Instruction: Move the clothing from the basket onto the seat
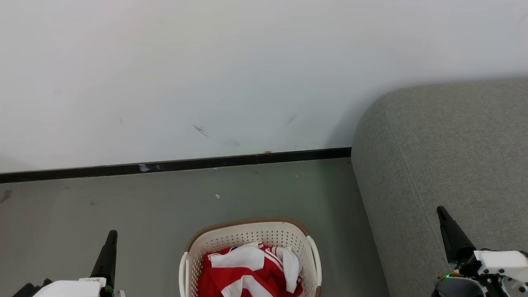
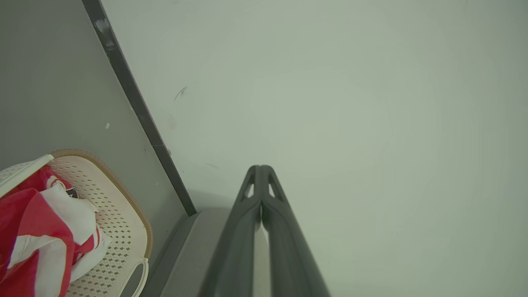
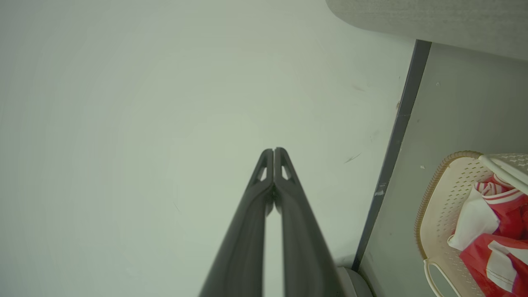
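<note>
One garment (image 1: 241,275) was seen in one basket (image 1: 243,236) near one sofa (image 1: 445,156); the left gripper (image 1: 111,234) and the right gripper (image 1: 441,210) were pressed together, empty.

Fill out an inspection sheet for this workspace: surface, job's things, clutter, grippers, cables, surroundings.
Surface: grey-green floor, lightly marked.
Job's things: red-and-white clothing bunched inside the basket; grey sofa to the basket's right, clothing not yet on it.
Clutter: small white scrap on the floor beyond the basket.
Grippers: left gripper and right gripper both shut, holding nothing, one either side of the basket.
Cables: nothing seen on the floor.
Surroundings: white wall with scuffs, black skirting.
</note>
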Robot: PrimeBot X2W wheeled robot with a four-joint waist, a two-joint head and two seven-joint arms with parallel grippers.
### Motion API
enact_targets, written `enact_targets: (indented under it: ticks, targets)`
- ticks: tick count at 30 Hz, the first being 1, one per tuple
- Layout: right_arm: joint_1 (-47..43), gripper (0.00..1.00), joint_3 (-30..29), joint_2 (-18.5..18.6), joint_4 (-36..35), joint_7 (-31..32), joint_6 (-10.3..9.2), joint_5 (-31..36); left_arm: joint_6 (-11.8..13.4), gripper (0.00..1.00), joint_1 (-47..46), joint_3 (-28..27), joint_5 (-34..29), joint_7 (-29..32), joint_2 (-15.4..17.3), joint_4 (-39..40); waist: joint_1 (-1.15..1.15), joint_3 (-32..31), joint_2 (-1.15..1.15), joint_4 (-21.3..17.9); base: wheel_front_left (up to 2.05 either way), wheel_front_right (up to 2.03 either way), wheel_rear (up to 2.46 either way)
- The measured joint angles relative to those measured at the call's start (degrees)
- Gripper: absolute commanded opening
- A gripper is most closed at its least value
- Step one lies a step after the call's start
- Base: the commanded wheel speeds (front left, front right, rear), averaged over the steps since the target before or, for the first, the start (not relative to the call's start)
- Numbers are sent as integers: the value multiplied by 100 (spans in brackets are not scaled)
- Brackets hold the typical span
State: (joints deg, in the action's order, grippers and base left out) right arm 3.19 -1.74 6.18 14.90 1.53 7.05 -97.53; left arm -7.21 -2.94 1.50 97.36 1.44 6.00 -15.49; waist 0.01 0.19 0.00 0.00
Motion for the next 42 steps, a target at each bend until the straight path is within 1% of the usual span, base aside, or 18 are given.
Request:
enact_targets:
  ticks: [20,21,22,23,26,34,42]
  targets:
    - [-17,0,-19,-22,34,3,-1,30,0,0,10,-10,-7,0,-29,-30,0,0,0,0,0,0,0]
    - [-67,100,-8,-53,83,3,-3,30,1,100,45,3,-7,0,-64,-86,0,0,0,0,0,0,0]
    - [-132,0,7,-94,151,3,-5,29,1,0,94,20,-7,0,-109,-149,0,0,0,0,0,0,0]
    - [-210,100,26,-135,214,3,-5,29,1,100,153,36,-7,0,-157,-216,0,0,0,0,0,0,0]
    - [-401,100,58,-226,315,-1,-7,29,1,100,294,86,-8,-2,-257,-323,0,2,0,-1,0,0,0]
    - [-409,100,60,-226,198,-63,-7,58,1,100,300,142,-73,-110,-252,-231,0,13,0,-2,0,0,0]
    - [-409,100,92,-229,29,-207,-7,263,1,100,300,246,-279,-238,-254,-143,2,16,0,3,0,0,0]
